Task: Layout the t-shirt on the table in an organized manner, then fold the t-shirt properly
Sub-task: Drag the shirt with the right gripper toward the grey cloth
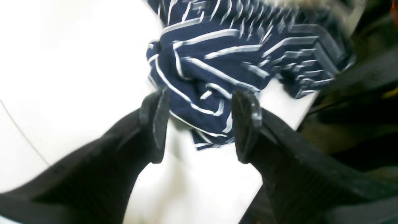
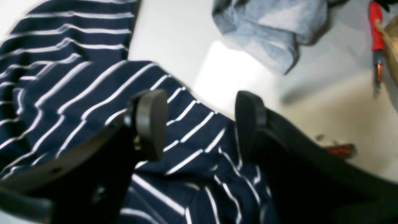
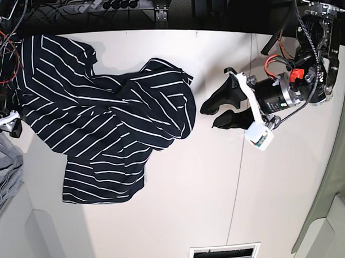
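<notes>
The table (image 3: 181, 213) is mostly bare; the t-shirt (image 3: 98, 126) is spread over its far left part in the base view, bunched and doubled over on one side, so the laying-out is judged only partly done and no fold is begun; a grey cloth (image 2: 270, 28) lies beside it; the left gripper (image 1: 200, 124) is seen with jaws apart, holding nothing, just short of the shirt's crumpled edge; the right gripper (image 2: 199, 124) hangs likewise spread above the fabric.

— What can't you see well?
— The t-shirt (image 1: 217, 62) looks fuzzy at the top, and the right gripper (image 3: 13, 124) is cut off by the side.
— Anything else?
— The grey cloth (image 2: 267, 31) runs off the top.
</notes>
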